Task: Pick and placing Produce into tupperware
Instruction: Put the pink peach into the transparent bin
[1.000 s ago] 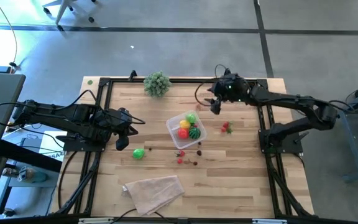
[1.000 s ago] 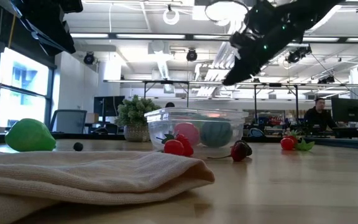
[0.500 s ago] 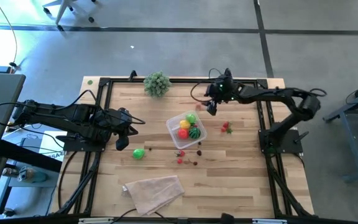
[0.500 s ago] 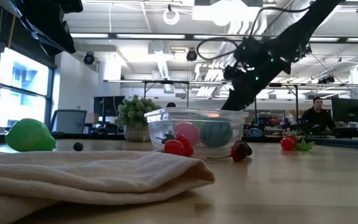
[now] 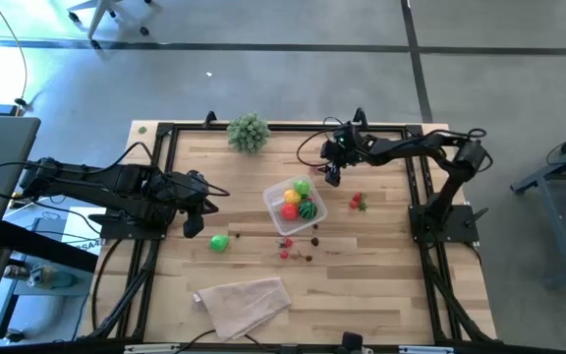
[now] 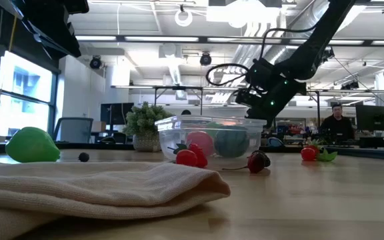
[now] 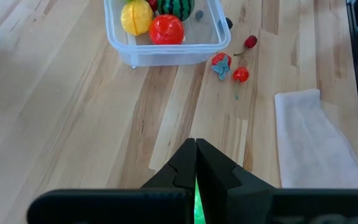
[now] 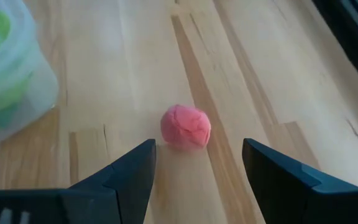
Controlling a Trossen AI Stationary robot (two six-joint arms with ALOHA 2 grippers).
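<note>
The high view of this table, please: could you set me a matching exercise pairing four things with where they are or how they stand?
Things:
1. beige cloth
2. watermelon piece
3. left gripper
4. right gripper

Places or states:
A. open, over bare wood just past the clear box, with a small pink ball lying ahead between its fingers
B. inside the clear box
C. shut, at the left side of the table
D. lying at the near edge of the table

Pairs: 1-D, 2-B, 3-C, 4-A
</note>
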